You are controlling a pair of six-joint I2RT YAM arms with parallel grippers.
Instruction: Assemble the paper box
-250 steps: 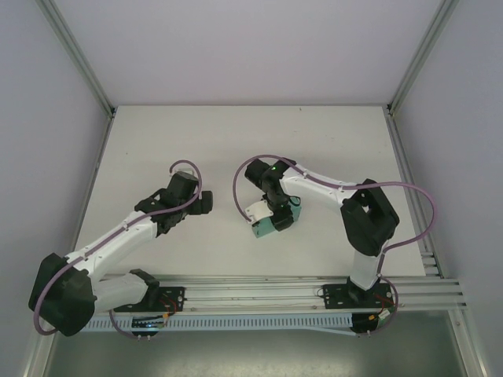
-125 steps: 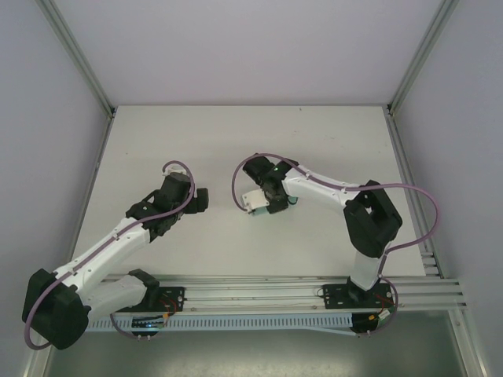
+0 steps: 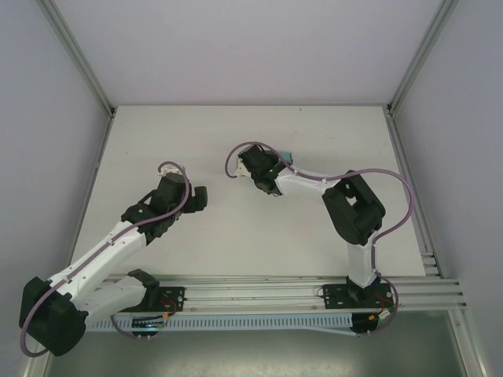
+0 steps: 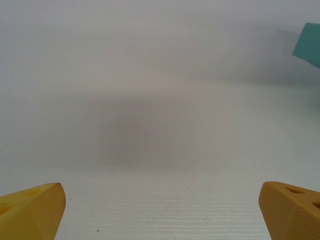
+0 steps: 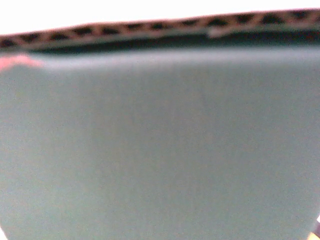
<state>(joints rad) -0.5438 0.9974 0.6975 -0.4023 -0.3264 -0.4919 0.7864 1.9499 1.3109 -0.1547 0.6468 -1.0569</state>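
**Up close against the teal card**

Has the left jaws released, yellow wedge fingertips (image 4: 35, 212) wide apart over the bare white tabletop (image 4: 160, 125). Cannot tell clenched from released for the right jaws; finds the teal-green thin-card paper box (image 5: 160, 150) flat against that wrist's lens, brown corrugated edge (image 5: 150, 25) along its top. From above, puts the box as a sliver at the far side of the black right wrist (image 3: 258, 166), and the left jaws well to that wrist's left.
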